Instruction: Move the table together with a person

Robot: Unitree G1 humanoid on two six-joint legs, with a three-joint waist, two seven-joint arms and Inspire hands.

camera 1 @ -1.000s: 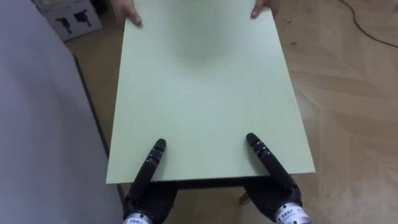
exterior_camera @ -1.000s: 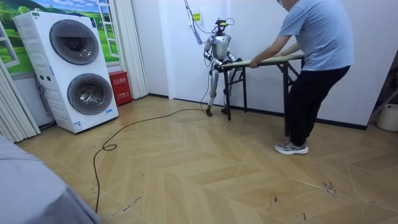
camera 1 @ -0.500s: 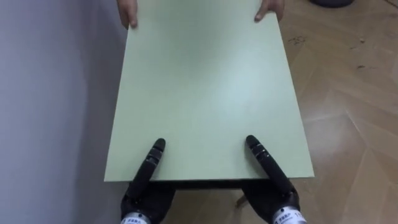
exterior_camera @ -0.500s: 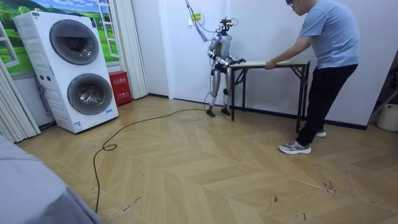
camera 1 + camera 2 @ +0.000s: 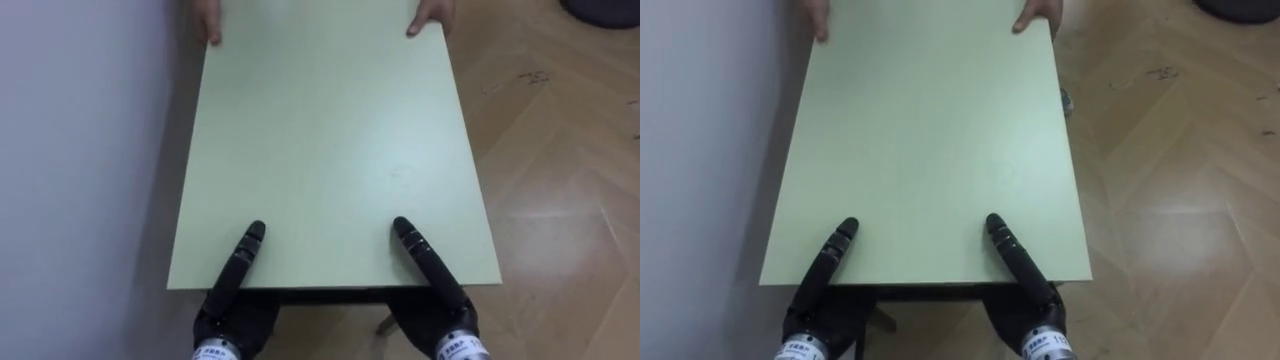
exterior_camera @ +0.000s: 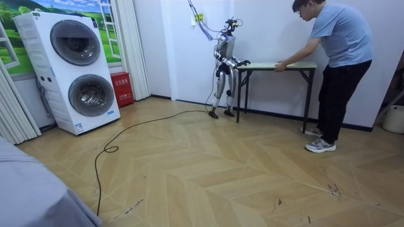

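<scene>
A table with a pale green top stretches away from me, and in the room view the table stands along the white wall. My left hand and right hand clamp its near edge, thumbs flat on top and palms under the edge. At the far end a person's hands hold the two corners. The person leans over that end at the room view's right.
A white wall runs close along the table's left side. Wooden floor lies open to the right, with a dark object at the top right corner. Stacked washing machines and a red box stand far off.
The table and the person have shifted toward the room view's right, along the wall. The table now sits level and the person stands more upright. Both hands keep their hold.
</scene>
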